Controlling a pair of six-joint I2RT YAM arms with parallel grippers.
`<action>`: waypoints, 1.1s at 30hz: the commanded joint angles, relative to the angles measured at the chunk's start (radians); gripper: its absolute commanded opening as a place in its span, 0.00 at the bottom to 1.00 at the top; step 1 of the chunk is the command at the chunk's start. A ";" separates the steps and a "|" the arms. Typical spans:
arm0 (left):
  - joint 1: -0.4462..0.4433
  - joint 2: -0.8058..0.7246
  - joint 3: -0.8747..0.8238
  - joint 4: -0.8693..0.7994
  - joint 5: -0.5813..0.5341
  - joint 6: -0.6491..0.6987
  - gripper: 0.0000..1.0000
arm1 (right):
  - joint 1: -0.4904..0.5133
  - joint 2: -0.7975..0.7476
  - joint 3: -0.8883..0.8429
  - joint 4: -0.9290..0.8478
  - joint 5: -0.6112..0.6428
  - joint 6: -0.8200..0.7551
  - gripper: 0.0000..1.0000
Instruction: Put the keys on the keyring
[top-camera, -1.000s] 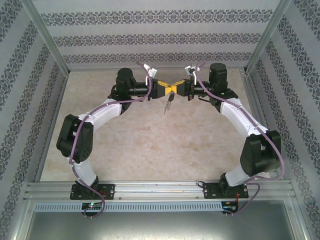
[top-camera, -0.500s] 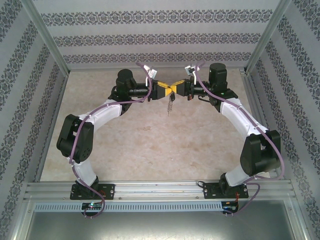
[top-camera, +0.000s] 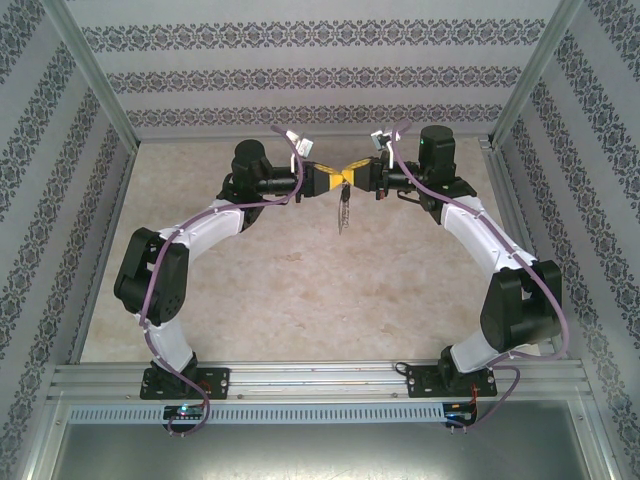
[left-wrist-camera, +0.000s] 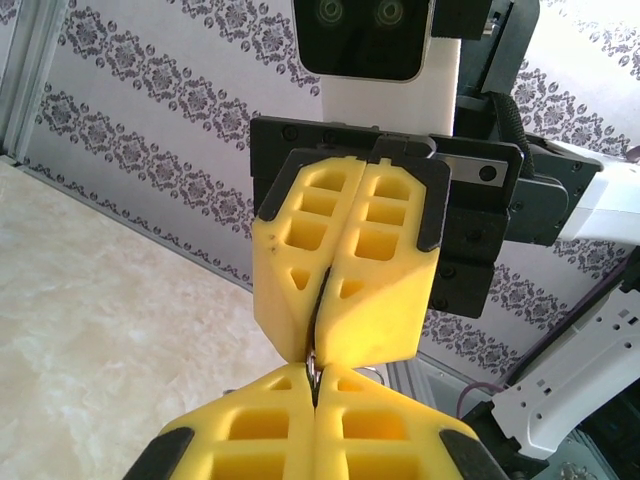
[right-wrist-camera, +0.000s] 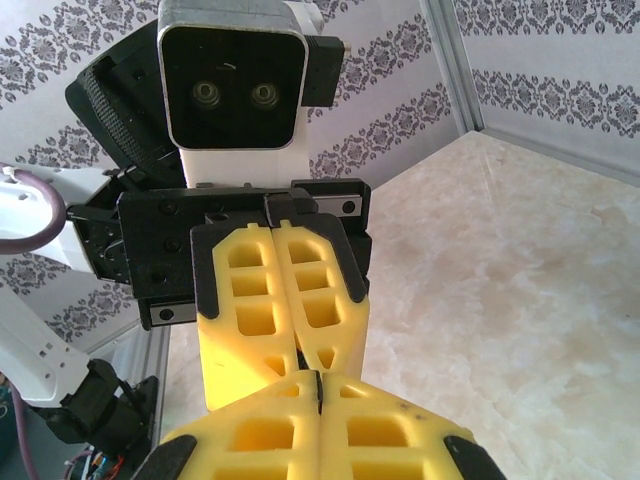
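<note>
Left pincer and right pincer are found closed, tip to tip, high above the counter. The keyring is pinched where they meet and hangs below; the key cannot be told apart. The hold is by the extreme tips only, so if either pincer is drawn away unevenly, a slip and drop are judged likely.

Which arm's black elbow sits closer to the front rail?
The right arm's elbow; it sits further forward, nearer the rail, than the left arm's elbow.
</note>
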 joint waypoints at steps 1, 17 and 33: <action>-0.032 0.003 -0.012 0.126 0.043 -0.014 0.00 | 0.002 -0.018 -0.013 0.055 0.049 0.023 0.07; -0.031 -0.029 -0.053 0.195 0.026 -0.023 0.00 | -0.084 -0.309 -0.388 0.352 0.422 0.252 0.51; -0.032 -0.014 -0.052 0.337 0.045 -0.150 0.00 | -0.001 -0.302 -0.648 0.824 0.216 0.386 0.51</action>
